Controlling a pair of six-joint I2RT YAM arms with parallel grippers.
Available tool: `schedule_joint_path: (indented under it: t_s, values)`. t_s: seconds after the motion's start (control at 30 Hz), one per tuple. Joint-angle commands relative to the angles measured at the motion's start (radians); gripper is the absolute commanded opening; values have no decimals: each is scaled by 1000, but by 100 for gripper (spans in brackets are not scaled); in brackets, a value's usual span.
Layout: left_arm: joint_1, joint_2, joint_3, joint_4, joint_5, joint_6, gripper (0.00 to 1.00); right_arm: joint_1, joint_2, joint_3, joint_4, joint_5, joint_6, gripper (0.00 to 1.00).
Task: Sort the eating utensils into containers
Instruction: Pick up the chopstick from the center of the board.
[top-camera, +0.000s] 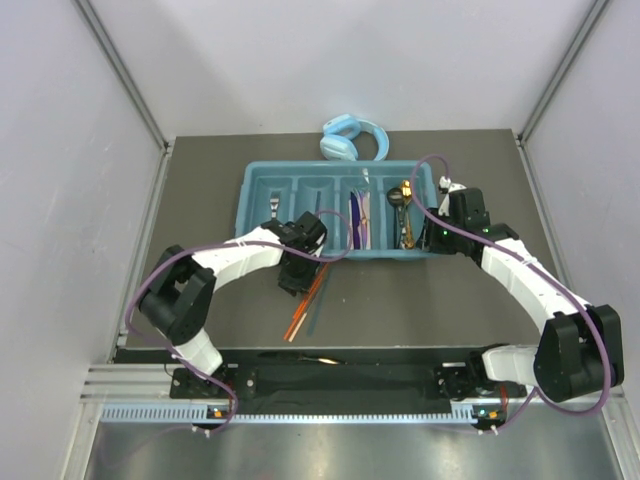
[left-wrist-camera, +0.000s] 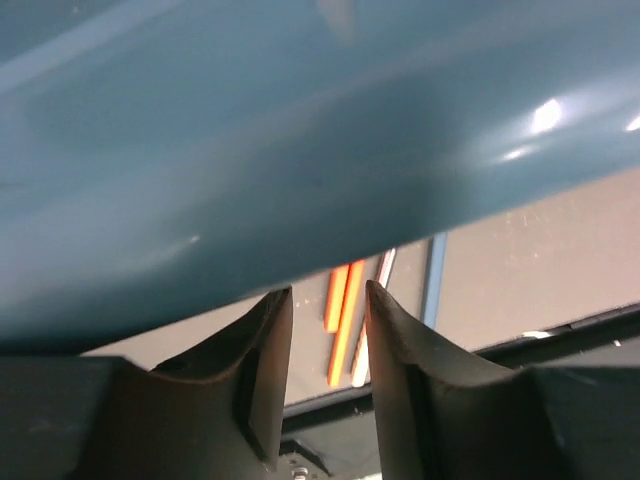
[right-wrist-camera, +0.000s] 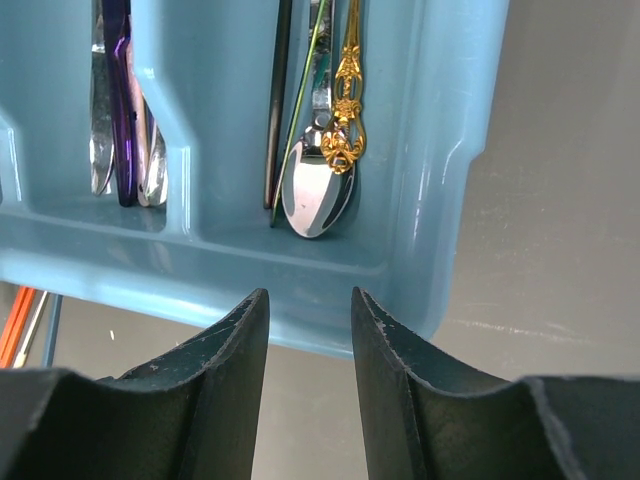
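Chopsticks (top-camera: 303, 308) lie near the tray (top-camera: 300, 168). I see left gripper (left-wrist-camera: 328, 300) and right gripper (right-wrist-camera: 308, 300) part-open, empty.

Light blue plastic over-ear headphones (top-camera: 340, 146) lie on the dark matte tabletop (top-camera: 420, 310) — far edge, near the middle.

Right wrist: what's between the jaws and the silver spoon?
Only the tray's near end wall. The spoon lies just inside it, bowl toward the wall. This shows plainly in the right wrist view.
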Motion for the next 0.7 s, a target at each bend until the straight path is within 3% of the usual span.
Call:
schedule_joint_path:
  t_s: [0.0,0.07,0.17,0.33,0.67]
  values:
    - [-41,56,-74,81,27,-17,42,-14,-7,-16,-15,-3,-4,39]
    - [-48,52,-86,92,6,-23,51,-16,-1,-16,-12,-9,-4,39]
    - [-48,88,-60,74,-19,-23,53,-14,-2,-10,-14,-20,-4,39]
    - [-54,137,-62,89,-28,-87,53,-16,-24,-6,-24,-5,-7,39]
    - [-58,159,-206,179,-56,-199,49,-17,-21,-13,-15,-17,-10,39]
